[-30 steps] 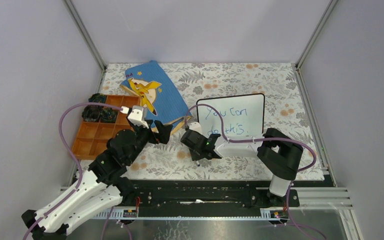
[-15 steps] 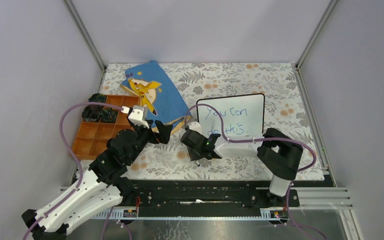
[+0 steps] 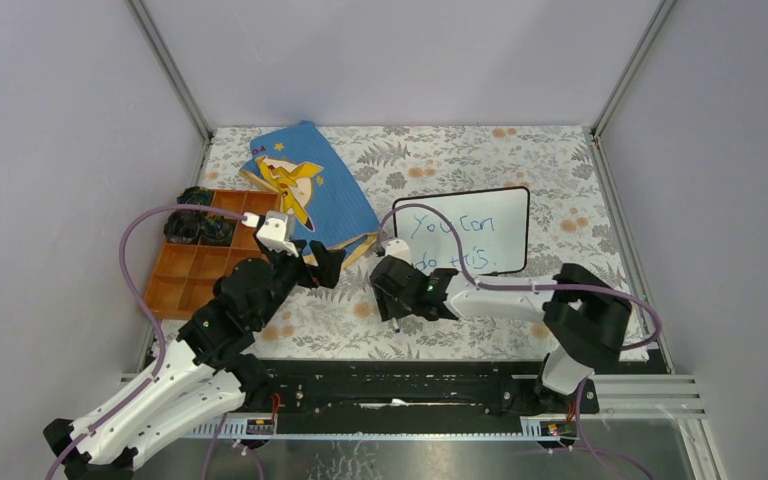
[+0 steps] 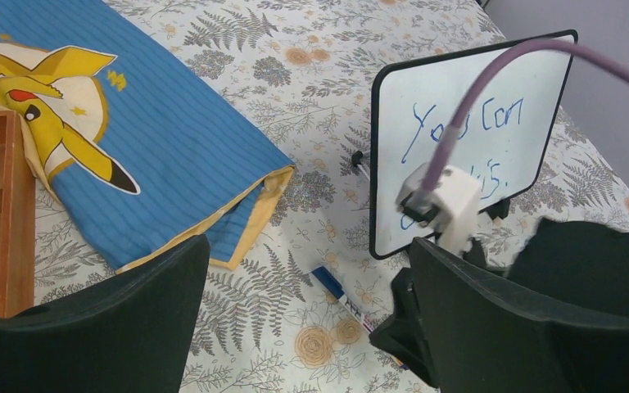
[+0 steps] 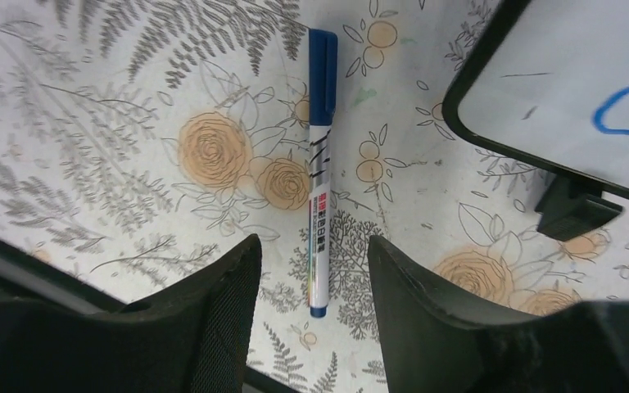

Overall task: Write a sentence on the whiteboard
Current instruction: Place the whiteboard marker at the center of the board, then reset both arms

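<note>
We see a glossy, black-framed whiteboard (image 3: 465, 232) bearing a blue handwritten sentence (image 3: 452, 240). Beside its foot, a slim blue-capped marker (image 5: 319, 172) lies under our right gripper (image 5: 311, 246), whose jaws are parted. Our left gripper (image 4: 305, 278) stands wide open.

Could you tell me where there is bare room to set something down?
Free: the far strip behind the whiteboard, right of the blue cloth; and the patch between whiteboard and right wall. Crowded: the middle, where the marker lies below the open right pincer, and the left, with the orange tray.
</note>
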